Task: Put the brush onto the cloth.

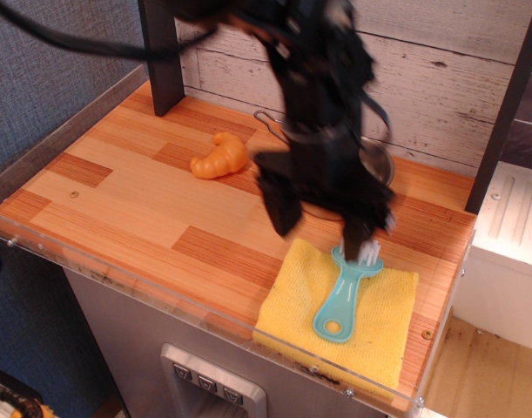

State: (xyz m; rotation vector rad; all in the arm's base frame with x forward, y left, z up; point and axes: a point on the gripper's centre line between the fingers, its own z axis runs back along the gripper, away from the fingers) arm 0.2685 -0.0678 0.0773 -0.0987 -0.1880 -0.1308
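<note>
The teal brush (344, 298) lies flat on the yellow cloth (292, 300) at the table's front right, its loop end toward the front edge and its white bristles toward the back. My black gripper (320, 228) is raised above the cloth's back edge, blurred by motion. Its fingers (279, 212) stand wide apart and hold nothing. One finger is just above the brush's bristle head; I cannot tell whether it touches.
An orange croissant toy (219, 156) lies on the wooden table (117, 192) at the back left. A steel pan (380, 161) with a wire handle sits behind the arm, mostly hidden. A clear plastic lip edges the table front. A dark post stands at the back left.
</note>
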